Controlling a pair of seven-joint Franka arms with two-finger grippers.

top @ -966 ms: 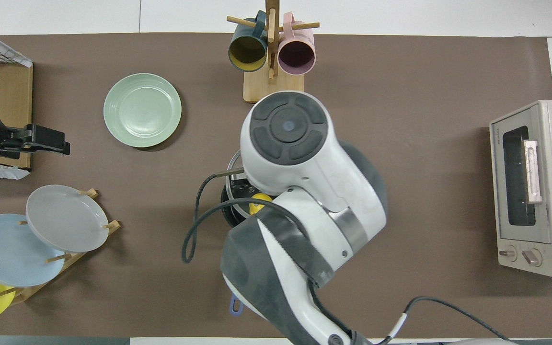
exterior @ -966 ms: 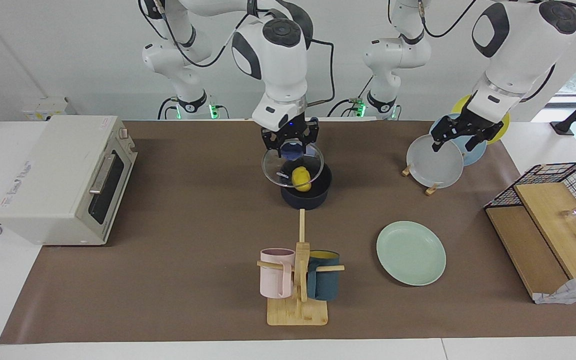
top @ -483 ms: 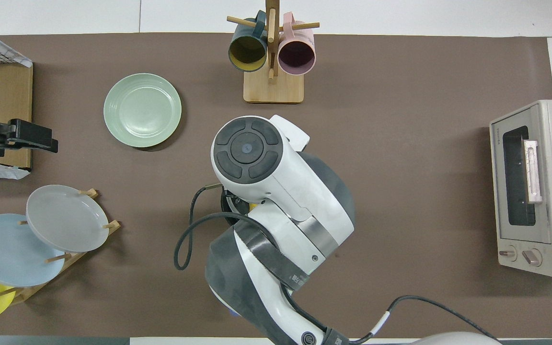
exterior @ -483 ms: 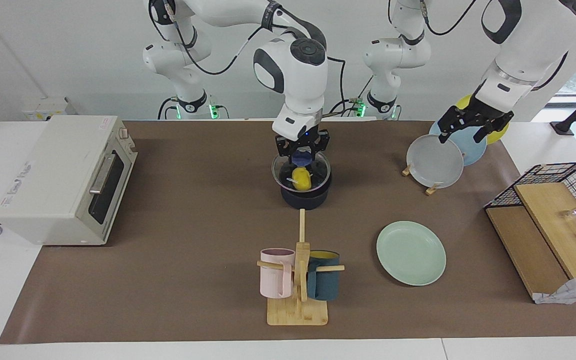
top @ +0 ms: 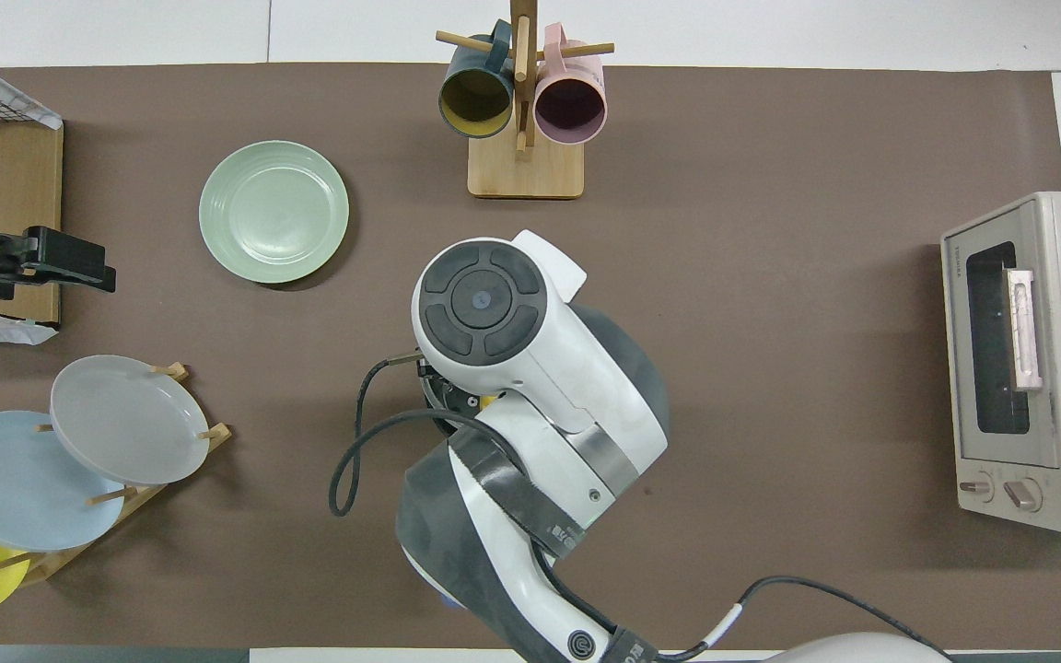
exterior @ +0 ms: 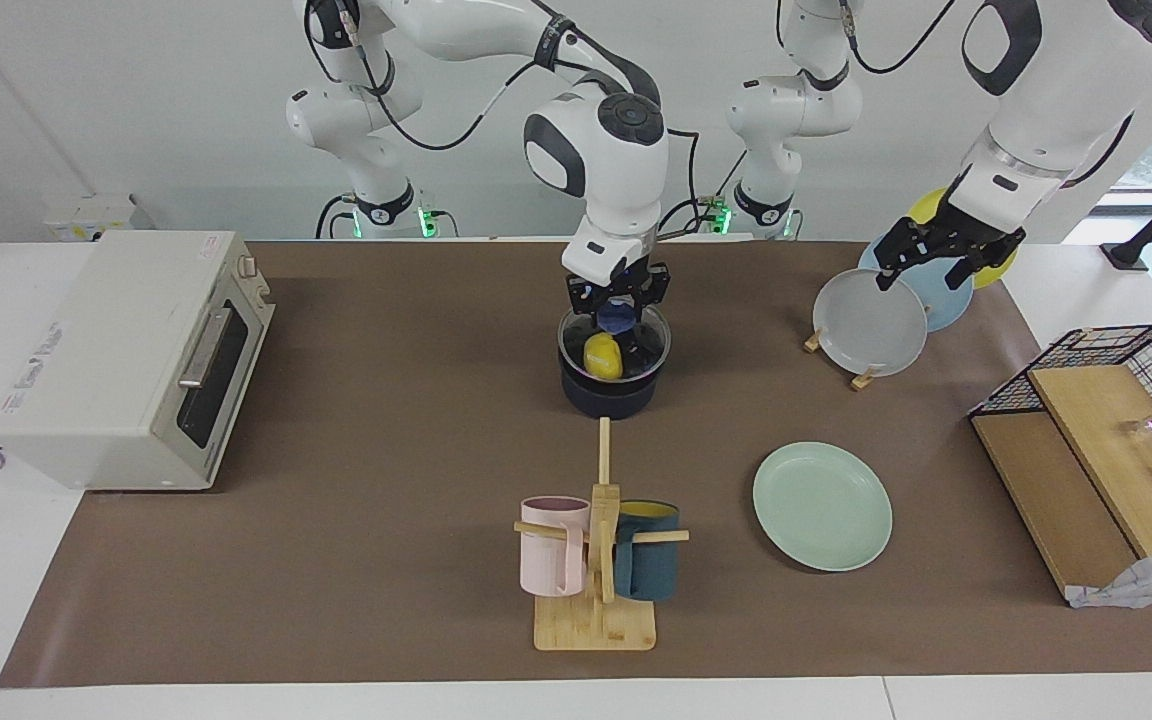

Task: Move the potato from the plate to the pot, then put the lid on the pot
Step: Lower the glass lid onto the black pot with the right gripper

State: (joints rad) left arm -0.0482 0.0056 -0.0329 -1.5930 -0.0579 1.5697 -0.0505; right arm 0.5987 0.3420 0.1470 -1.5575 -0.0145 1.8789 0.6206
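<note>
The dark navy pot [exterior: 611,396] stands mid-table, near the robots. The yellow potato [exterior: 602,356] lies inside it and shows through the clear glass lid [exterior: 636,345], which is held just above the pot's rim. My right gripper [exterior: 616,303] is straight above the pot, shut on the lid's blue knob [exterior: 616,318]. In the overhead view the right arm hides the pot except for a sliver [top: 432,410]. The mint-green plate [exterior: 822,506] [top: 273,211] lies empty. My left gripper [exterior: 936,268] [top: 93,267] is open and waits near the plate rack.
A plate rack [exterior: 871,325] with grey, light blue and yellow plates stands at the left arm's end. A wire basket with wooden boards [exterior: 1116,400] is beside it. A mug rack [exterior: 596,560] stands farther out than the pot. A toaster oven [exterior: 126,355] is at the right arm's end.
My right gripper has brought the tilted, raised lid down and level to just above the pot's rim. The left gripper has shifted slightly near the plate rack.
</note>
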